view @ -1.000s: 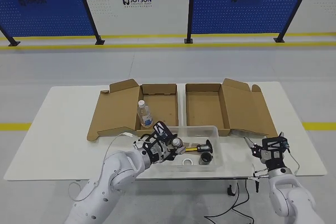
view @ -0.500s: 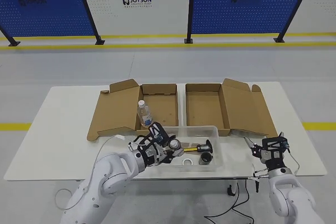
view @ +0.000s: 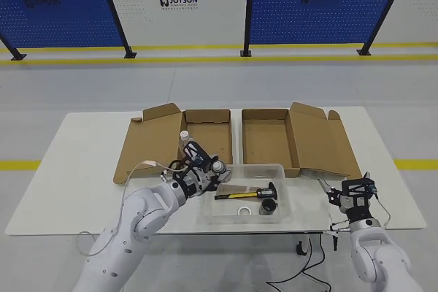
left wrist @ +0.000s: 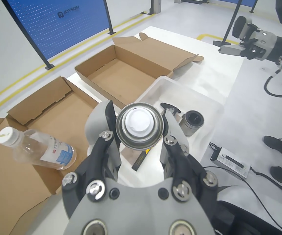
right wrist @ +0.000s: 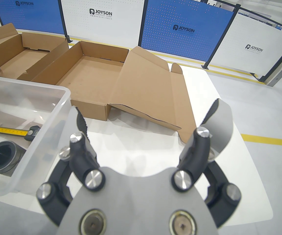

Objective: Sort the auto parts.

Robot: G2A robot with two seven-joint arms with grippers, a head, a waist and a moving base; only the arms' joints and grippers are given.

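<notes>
Two cardboard boxes lie open behind the clear bin. In the left box a plastic bottle is resting. A round metal part has been carried toward that box within the last second. It was raised from inside the bin and is now held over the bin's left rim, near the bottle. Placing it in the left box is judged to be the step in hand. The left gripper is clamped on the part, a finger at either side. A caliper and a bearing sleeve are left in the bin. Farther right, the right gripper is held wide open and empty over the table.
</notes>
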